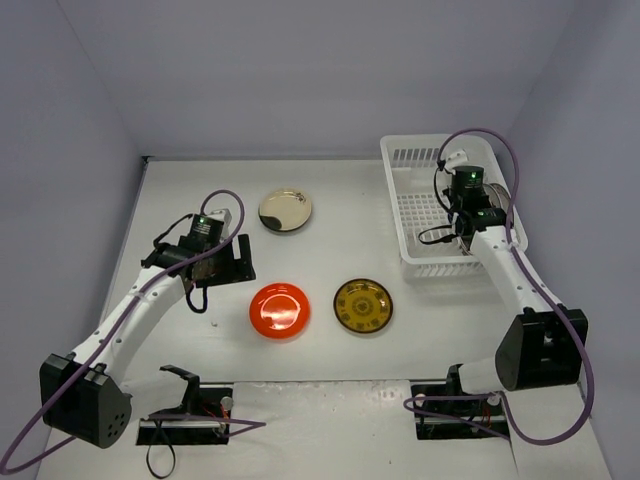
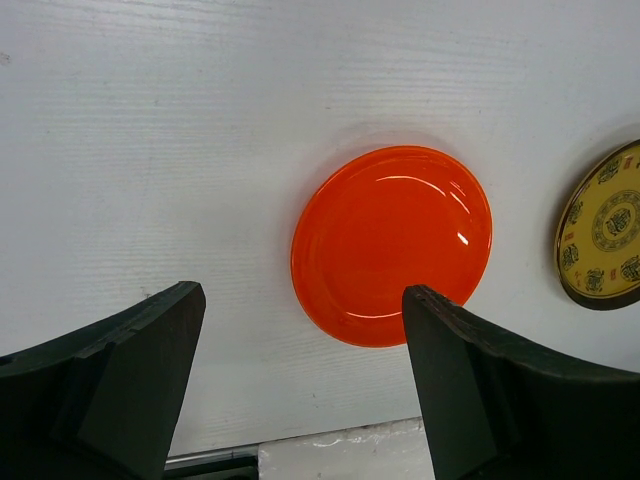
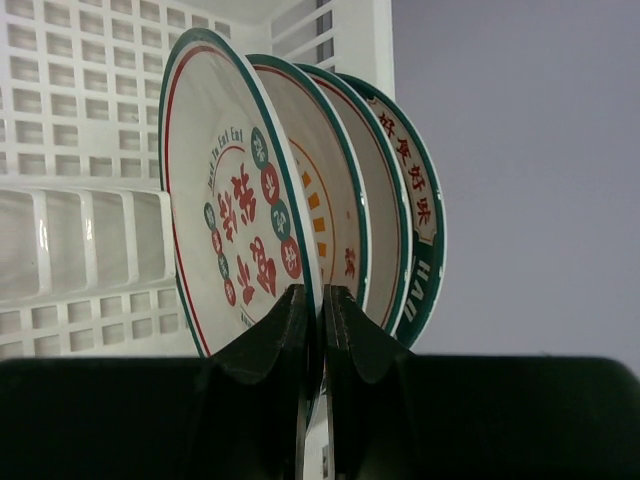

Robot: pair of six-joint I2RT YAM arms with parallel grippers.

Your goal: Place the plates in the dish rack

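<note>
Top view: white slotted plastic dish rack [image 1: 412, 156]; left of it lie flat a cream round plate [image 1: 285, 210], a glossy red-orange plate [image 1: 279, 310] and a yellow-brown patterned plate [image 1: 363, 305]. Left wrist: left gripper [image 2: 303, 298], jaws spread, over the red-orange plate. Right wrist: right gripper [image 3: 322, 300], fingers pressed together at the rim of the foremost of four white red-patterned plates [image 3: 240, 180] upright inside the rack

There is one cream plate [image 1: 285, 210], one orange plate [image 1: 279, 310], one yellow plate [image 1: 363, 305] and four patterned plates [image 3: 240, 200] standing up, plus one white rack [image 1: 400, 155] and two robot arms [image 1: 140, 310].
</note>
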